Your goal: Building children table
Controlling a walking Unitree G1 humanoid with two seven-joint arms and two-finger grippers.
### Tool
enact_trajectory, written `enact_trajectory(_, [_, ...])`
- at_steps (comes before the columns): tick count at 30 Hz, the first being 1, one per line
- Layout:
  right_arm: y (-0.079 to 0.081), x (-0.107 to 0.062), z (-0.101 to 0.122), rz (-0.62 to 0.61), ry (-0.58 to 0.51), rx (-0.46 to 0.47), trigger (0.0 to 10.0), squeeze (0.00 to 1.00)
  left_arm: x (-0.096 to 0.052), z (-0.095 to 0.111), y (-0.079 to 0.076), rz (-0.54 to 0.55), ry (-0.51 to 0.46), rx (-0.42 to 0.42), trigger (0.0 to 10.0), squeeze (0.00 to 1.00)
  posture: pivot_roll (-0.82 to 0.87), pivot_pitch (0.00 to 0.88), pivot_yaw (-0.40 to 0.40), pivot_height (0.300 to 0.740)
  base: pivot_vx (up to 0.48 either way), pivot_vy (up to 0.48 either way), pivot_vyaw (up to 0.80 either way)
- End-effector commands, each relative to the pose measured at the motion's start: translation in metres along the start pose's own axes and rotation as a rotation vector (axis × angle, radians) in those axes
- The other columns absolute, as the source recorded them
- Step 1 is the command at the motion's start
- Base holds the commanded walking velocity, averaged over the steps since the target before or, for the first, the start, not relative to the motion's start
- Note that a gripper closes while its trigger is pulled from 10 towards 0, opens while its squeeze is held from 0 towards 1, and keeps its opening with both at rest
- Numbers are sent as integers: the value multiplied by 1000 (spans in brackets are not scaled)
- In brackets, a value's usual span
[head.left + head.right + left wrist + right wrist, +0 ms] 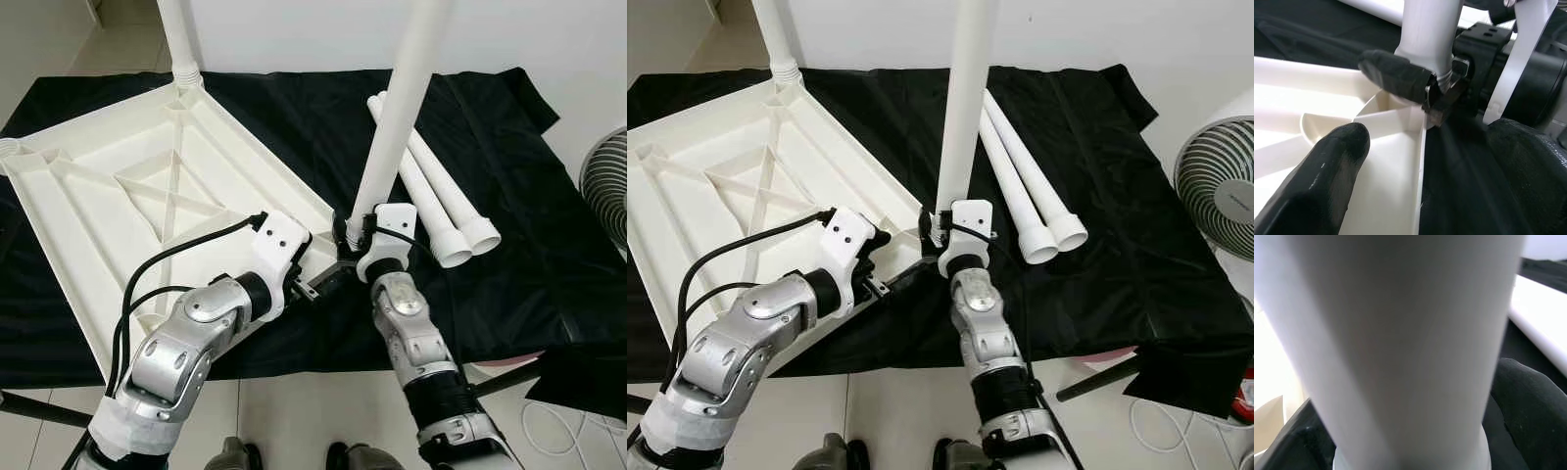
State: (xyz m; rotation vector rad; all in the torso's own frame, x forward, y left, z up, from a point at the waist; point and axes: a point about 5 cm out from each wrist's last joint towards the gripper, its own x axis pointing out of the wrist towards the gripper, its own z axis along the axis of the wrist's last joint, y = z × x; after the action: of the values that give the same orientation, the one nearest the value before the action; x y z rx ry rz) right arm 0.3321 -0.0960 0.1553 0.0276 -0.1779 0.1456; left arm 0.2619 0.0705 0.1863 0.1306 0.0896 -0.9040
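Fingers of the right gripper [355,238], clamping the upright table leg [397,117], are needing vertical seating pressure into the right corner socket [1382,104] while the left gripper [323,284], fingers apart, is hovering over the upturned tabletop's edge.

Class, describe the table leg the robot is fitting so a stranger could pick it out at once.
Find the upturned white tabletop on the black cloth. At its right corner the right gripper holds a white leg upright, unlike the two spare legs lying flat beside it.

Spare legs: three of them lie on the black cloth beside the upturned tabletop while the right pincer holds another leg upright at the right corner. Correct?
Not quite. The left eye view shows two spare legs lying on the black cloth, not three. The rest holds: the right pincer grips a leg upright at the right corner of the upturned tabletop.
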Motion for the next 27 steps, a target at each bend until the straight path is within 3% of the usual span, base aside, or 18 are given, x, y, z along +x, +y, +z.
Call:
enact_trajectory(1, [-11, 3, 2, -5, -10, -14, 10000, 1000, 1, -4, -3, 4, 11, -1, 10000, 0, -79, 100, 14, 740, 0, 0, 0])
enact_trajectory(4, [-21, 8, 7, 63, -19, -60, 10000, 1000, 2, -4, -3, -1, 11, 2, 10000, 0, -79, 100, 14, 740, 0, 0, 0])
enact_trajectory(5, [-25, 10, 9, 90, -26, -79, 10000, 188, 2, -4, -3, -2, 11, 2, 10000, 0, -79, 100, 14, 740, 0, 0, 0])
enact_trajectory(6, [-25, 10, 9, 90, -26, -79, 10000, 188, 2, -4, -3, -2, 11, 2, 10000, 0, -79, 100, 14, 740, 0, 0, 0])
enact_trajectory(7, [-28, 12, 12, 140, -24, -88, 10000, 0, 3, -4, -3, -4, 13, 3, 10000, 0, -85, 95, 16, 740, 0, 0, 0])
enact_trajectory(12, [-30, 13, 13, 200, -15, -88, 10000, 0, 4, -5, -4, -6, 17, 6, 10000, 0, -85, 95, 16, 740, 0, 0, 0])
enact_trajectory(13, [-32, 14, 15, 279, -8, -96, 10000, 0, 4, -5, -4, -8, 20, 10, 10000, 0, -87, 94, 15, 740, 0, 0, 0])
enact_trajectory(16, [-35, 15, 16, 350, 4, -113, 10000, 0, 5, -5, -5, -10, 22, 12, 10000, 0, -87, 94, 15, 740, 0, 0, 0])
enact_trajectory(21, [-51, 22, 20, 511, 45, -214, 10000, 0, 6, -4, -5, -9, 18, 12, 10000, 0, -86, 98, 15, 740, 0, 0, 0])
enact_trajectory(27, [-56, 29, 23, 571, 59, -254, 10000, 0, 7, -4, -6, -13, 20, 11, 10000, 0, -86, 101, 17, 740, 0, 0, 0])
